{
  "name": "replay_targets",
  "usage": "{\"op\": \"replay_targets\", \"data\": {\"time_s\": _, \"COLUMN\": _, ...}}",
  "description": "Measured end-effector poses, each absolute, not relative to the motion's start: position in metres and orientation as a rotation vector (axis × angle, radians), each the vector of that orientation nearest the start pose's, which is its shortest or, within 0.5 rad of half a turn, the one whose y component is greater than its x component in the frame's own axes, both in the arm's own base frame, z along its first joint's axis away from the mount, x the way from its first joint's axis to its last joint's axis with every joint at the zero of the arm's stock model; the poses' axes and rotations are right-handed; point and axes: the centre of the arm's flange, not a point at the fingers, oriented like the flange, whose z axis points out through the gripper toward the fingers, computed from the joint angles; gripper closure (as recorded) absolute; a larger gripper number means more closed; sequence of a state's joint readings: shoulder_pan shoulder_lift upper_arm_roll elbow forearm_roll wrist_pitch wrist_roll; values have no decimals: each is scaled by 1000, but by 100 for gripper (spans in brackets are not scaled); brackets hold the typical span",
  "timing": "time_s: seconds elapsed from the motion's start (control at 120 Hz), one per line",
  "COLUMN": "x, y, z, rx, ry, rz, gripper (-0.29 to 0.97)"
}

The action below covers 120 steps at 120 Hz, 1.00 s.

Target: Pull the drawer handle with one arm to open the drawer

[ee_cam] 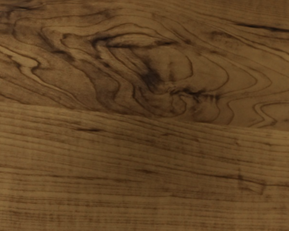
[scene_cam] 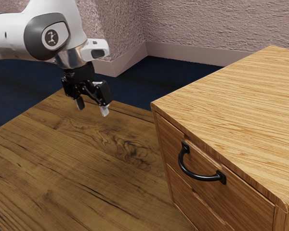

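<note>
A light wooden cabinet (scene_cam: pixel 241 110) stands at the exterior view's right. Its upper drawer front (scene_cam: pixel 207 180) carries a black curved handle (scene_cam: pixel 198 168), and the drawer looks flush with the cabinet face. My black gripper (scene_cam: pixel 92 108) hangs above the table at the upper left, well to the left of the handle and higher than it. Its two fingers point down and stand apart, open, with nothing between them. Under my hand the wrist view looks straight down on dark wood grain of the tabletop (ee_cam: pixel 144 115).
The dark wooden table (scene_cam: pixel 72 163) stretches from the cabinet toward the exterior view's left. A lower drawer front (scene_cam: pixel 192 204) sits beneath the handled one. Behind are a dark blue floor (scene_cam: pixel 149 77) and a rough pink wall (scene_cam: pixel 202 24) with a pale skirting board.
</note>
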<state>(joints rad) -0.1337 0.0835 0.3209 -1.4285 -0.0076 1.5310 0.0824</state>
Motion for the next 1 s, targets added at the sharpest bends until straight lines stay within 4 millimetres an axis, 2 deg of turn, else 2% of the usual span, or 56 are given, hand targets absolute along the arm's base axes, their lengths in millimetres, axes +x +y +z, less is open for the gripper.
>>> {"op": "replay_targets", "data": {"time_s": 0.2, "x": 567, "y": 102, "z": 643, "rx": -3118, "ry": -150, "rz": -32, "gripper": 0}}
{"op": "replay_targets", "data": {"time_s": 0.267, "x": 559, "y": 101, "z": 659, "rx": -3126, "ry": -140, "rz": -75, "gripper": 0}}
{"op": "replay_targets", "data": {"time_s": 0.283, "x": 555, "y": 100, "z": 666, "rx": -3127, "ry": -137, "rz": -93, "gripper": 0}}
{"op": "replay_targets", "data": {"time_s": 0.325, "x": 533, "y": 95, "z": 709, "rx": -3133, "ry": -114, "rz": -221, "gripper": 0}}
{"op": "replay_targets", "data": {"time_s": 0.392, "x": 498, "y": 87, "z": 757, "rx": -3138, "ry": -76, "rz": -352, "gripper": 0}}
{"op": "replay_targets", "data": {"time_s": 0.433, "x": 480, "y": 77, "z": 777, "rx": -3142, "ry": -35, "rz": -391, "gripper": 0}}
{"op": "replay_targets", "data": {"time_s": 0.467, "x": 472, "y": 69, "z": 783, "rx": -3146, "ry": -5, "rz": -393, "gripper": 0}}
{"op": "replay_targets", "data": {"time_s": 0.533, "x": 468, "y": 71, "z": 779, "rx": -3141, "ry": -9, "rz": -339, "gripper": 0}}
{"op": "replay_targets", "data": {"time_s": 0.642, "x": 460, "y": 109, "z": 760, "rx": -3123, "ry": -129, "rz": -185, "gripper": 0}}
{"op": "replay_targets", "data": {"time_s": 0.7, "x": 461, "y": 117, "z": 745, "rx": -3119, "ry": -156, "rz": -94, "gripper": 0}}
{"op": "replay_targets", "data": {"time_s": 0.775, "x": 467, "y": 116, "z": 730, "rx": -3112, "ry": -152, "rz": -6, "gripper": 0}}
{"op": "replay_targets", "data": {"time_s": 0.942, "x": 476, "y": 107, "z": 714, "rx": -3106, "ry": -124, "rz": 81, "gripper": 0}}
{"op": "replay_targets", "data": {"time_s": 1.0, "x": 454, "y": 97, "z": 707, "rx": -3130, "ry": -72, "rz": 83, "gripper": 0}}
